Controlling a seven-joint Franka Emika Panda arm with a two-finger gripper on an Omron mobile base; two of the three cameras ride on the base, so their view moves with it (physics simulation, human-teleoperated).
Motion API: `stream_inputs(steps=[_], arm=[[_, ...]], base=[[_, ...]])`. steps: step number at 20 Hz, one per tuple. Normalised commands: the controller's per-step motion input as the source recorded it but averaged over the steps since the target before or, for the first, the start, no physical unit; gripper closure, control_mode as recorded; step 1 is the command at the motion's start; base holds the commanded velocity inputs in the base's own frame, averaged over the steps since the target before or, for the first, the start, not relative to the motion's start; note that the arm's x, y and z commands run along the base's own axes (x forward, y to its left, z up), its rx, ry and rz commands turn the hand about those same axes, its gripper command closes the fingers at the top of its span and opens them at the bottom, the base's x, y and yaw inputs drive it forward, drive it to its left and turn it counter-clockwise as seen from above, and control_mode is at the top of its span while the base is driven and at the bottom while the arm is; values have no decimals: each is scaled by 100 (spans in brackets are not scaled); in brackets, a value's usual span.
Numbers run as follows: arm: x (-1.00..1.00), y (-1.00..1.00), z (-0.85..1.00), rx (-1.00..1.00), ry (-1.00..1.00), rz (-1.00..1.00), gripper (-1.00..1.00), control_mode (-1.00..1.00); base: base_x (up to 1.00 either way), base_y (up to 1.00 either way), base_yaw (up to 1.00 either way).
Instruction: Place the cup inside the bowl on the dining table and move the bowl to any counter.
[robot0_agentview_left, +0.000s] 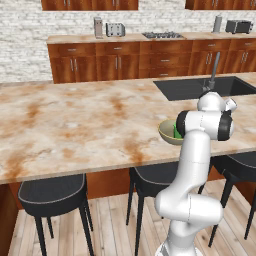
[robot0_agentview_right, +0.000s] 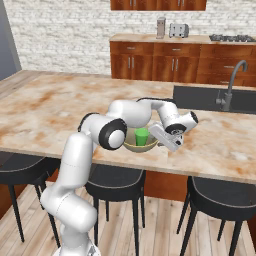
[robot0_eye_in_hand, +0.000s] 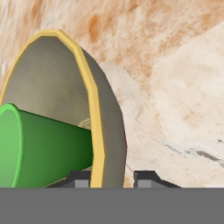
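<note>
1. The tool (robot0_eye_in_hand: 107, 178) straddles the bowl's (robot0_eye_in_hand: 48, 92) yellow rim, one tip inside and one outside; the jaws look part-closed, but I cannot tell if they pinch the wall yet
2. The green cup (robot0_agentview_right: 142, 136) stands inside the bowl, close to the inner tip; a knock could topple it out
3. A grip on the thin rim may let the bowl tilt or slip when raised
4. The bowl sits near the near edge of the surface (robot0_agentview_left: 75, 125); a drop could send it to the floor (robot0_agentview_right: 150, 225)
</note>
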Motion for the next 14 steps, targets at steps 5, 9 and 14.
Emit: stream_inputs(steps=[5,9,14], arm=[[0,0,0,0,0,0,100,-100],[0,0,7,0,0,0,100,-100],[-3,0,51,0,0,0,100,-100]], base=[[0,0,0],[0,0,0],[0,0,0]])
